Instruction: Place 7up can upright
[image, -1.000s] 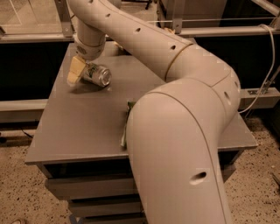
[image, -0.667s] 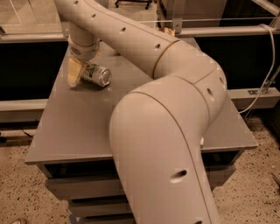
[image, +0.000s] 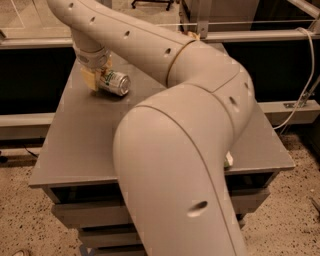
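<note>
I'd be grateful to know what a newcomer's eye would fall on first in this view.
The big cream robot arm fills the foreground, sweeping from lower right up to the far left of the grey table. There its tool sits against the 7up can, which is on its side near the table's far-left corner.

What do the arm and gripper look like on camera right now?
The arm is smooth cream-white plastic, thick rounded segments with small dark oval holes and a seam at the joints. The gripper, at the far-left corner of the table, is pale yellow below a grey wrist ring.
</note>
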